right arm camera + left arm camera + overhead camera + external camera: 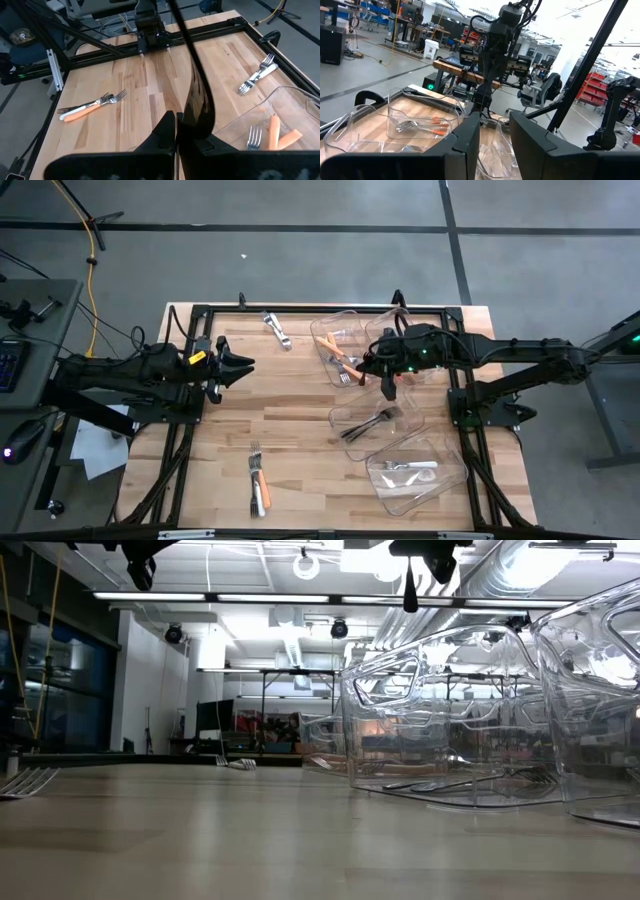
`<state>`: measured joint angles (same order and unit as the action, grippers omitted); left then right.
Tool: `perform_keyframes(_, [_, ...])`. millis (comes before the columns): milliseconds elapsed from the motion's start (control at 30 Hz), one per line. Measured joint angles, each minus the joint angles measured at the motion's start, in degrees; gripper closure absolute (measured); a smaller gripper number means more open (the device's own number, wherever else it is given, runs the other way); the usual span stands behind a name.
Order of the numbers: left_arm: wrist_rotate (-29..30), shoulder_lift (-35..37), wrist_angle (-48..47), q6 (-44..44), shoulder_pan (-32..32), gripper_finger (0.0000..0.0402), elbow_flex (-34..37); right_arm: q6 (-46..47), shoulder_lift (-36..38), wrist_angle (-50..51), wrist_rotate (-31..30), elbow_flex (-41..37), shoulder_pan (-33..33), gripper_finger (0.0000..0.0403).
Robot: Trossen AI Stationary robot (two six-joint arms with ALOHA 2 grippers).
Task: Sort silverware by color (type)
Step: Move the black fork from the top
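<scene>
My right gripper (387, 383) hangs over the clear bins at the table's right and is shut on a dark long piece of silverware (196, 95). Below it, a clear bin (352, 410) holds dark silverware (368, 424). The far bin (325, 330) holds orange-handled forks (272, 134). The near bin (445, 480) holds a white-handled piece (412, 465). Loose forks lie flat on the wood at the far side (277, 329) and near the front edge (258, 482). My left gripper (243, 367) waits at the table's left, level and open, with nothing between its fingers. My right gripper pinches the dark piece's wider end (198, 118) between its two shut fingers. The narrow end (176, 15) sticks out well past the fingertips. The piece is lifted clear of the table and the bins.
A black metal frame (300, 310) runs along the table's edges. Another clear bin (385, 320) stands under my right arm at the far right. Bare wood (290, 410) lies between the two arms.
</scene>
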<state>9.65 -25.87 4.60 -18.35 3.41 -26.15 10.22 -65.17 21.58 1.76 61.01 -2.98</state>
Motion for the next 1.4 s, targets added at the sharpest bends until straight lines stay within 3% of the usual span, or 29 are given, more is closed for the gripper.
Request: perform_keyframes(1400, [0.0,0.0,0.0,-0.1,0.0,0.0307,0.0,-1.3,0.0,0.0,3.0,0.0,0.0,0.0403])
